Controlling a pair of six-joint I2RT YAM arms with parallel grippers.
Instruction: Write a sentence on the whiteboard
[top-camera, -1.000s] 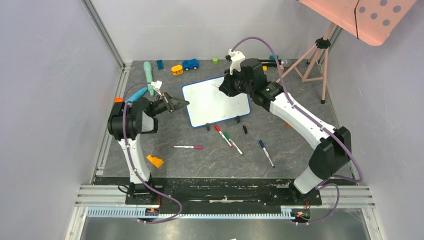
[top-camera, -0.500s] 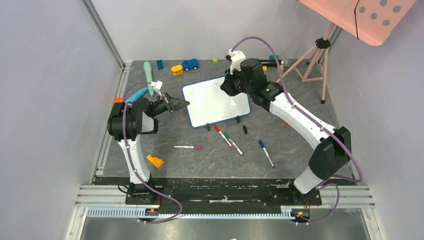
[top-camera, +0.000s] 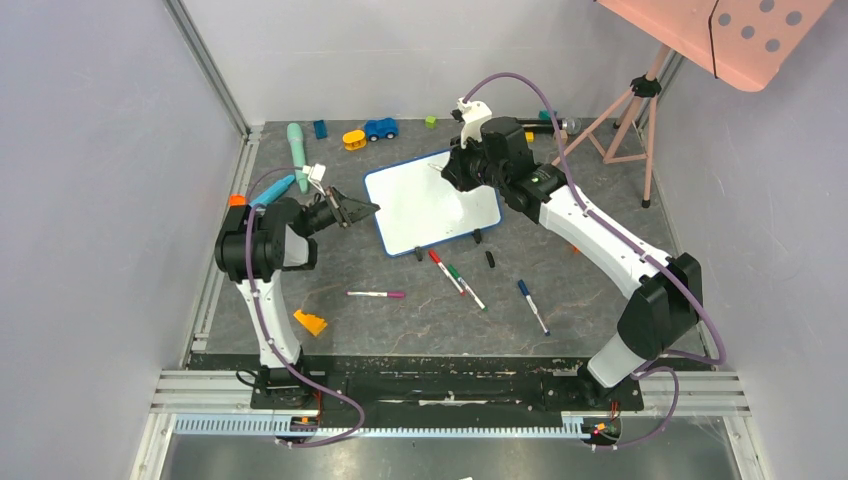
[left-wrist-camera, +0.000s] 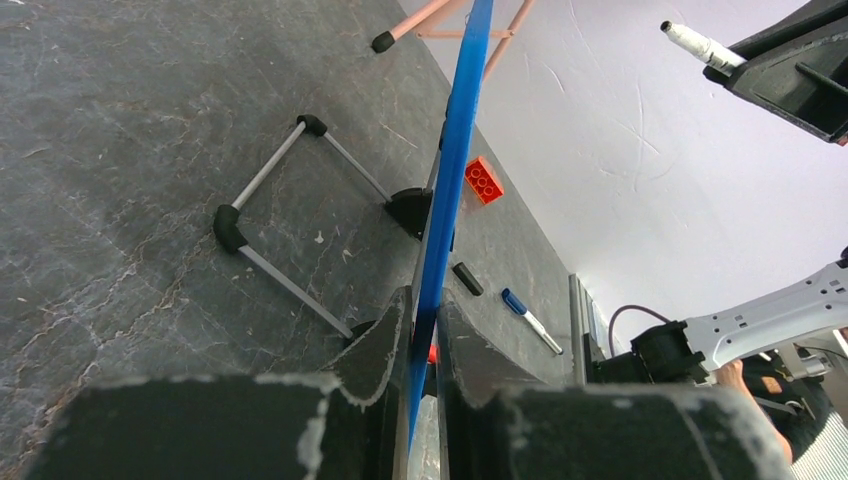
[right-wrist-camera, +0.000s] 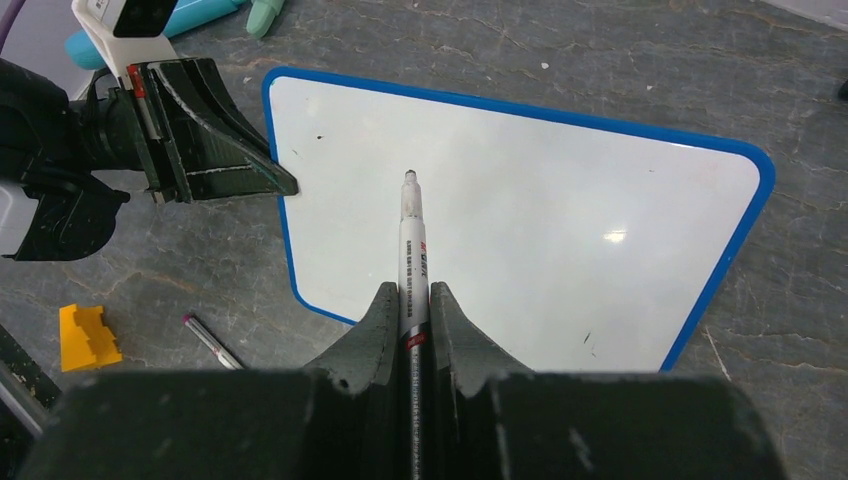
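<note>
The whiteboard (top-camera: 430, 205) with its blue frame stands propped on its black feet in the middle of the table. My left gripper (top-camera: 368, 208) is shut on its left edge; the left wrist view shows the blue frame (left-wrist-camera: 455, 170) pinched between the fingers (left-wrist-camera: 425, 305). My right gripper (top-camera: 447, 170) is over the board's far side, shut on a white marker (right-wrist-camera: 410, 240) with its bare tip aimed at the board face (right-wrist-camera: 560, 210). I cannot tell whether the tip touches. No sentence shows on the board, only a few tiny dark specks.
Loose markers lie in front of the board: red (top-camera: 438, 265), green (top-camera: 462, 283), blue (top-camera: 532, 305), pink (top-camera: 377, 294), plus a black cap (top-camera: 490, 258). An orange block (top-camera: 310, 322) is near left. Toys (top-camera: 380, 128) line the back and a tripod (top-camera: 630, 120) stands at the back right.
My right gripper with the marker has shifted slightly over the board's far side. The left gripper and the board have stayed put.
</note>
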